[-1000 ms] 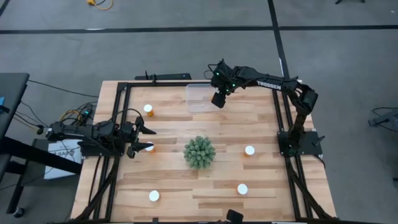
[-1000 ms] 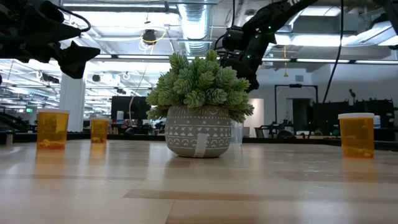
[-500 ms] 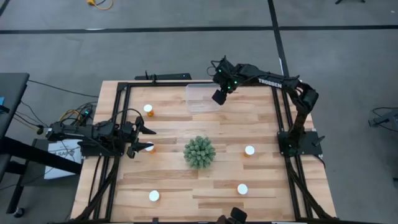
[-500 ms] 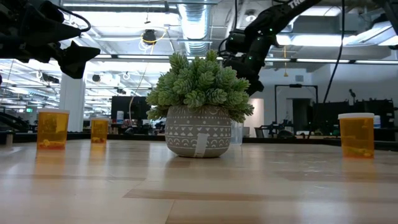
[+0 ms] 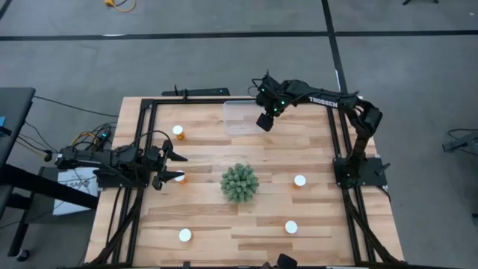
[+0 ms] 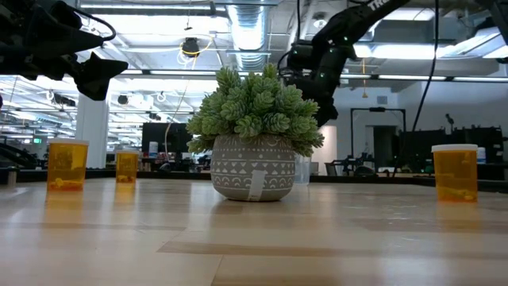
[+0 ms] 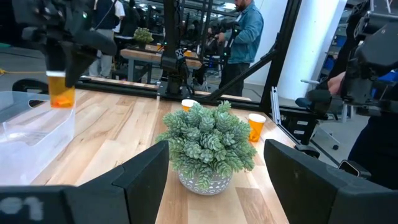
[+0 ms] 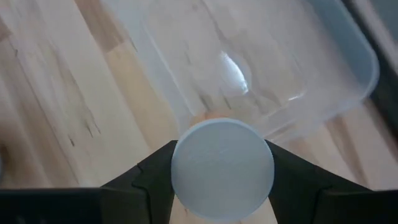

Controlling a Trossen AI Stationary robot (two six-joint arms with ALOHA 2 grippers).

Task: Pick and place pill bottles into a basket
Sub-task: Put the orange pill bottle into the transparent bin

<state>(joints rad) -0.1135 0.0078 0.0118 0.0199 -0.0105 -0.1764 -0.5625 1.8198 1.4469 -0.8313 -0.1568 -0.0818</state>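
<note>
Right wrist view shows the right gripper (image 8: 222, 171) with its fingers clamped on a pill bottle (image 8: 222, 169), white cap up, hanging over the near edge of the clear basket (image 8: 348, 68). The step in hand looks like the carry-and-drop: next the bottle probably needs to go further over the basket's floor, lower, then be let go. Across the tabletop (image 5: 209, 146), the left gripper (image 5: 170, 166) waits with fingers apart beside another bottle (image 5: 179, 177). A potted plant (image 5: 240, 182) stands mid-surface among scattered bottles. Beyond lies an open workshop, where a person (image 7: 244, 31) stands.
</note>
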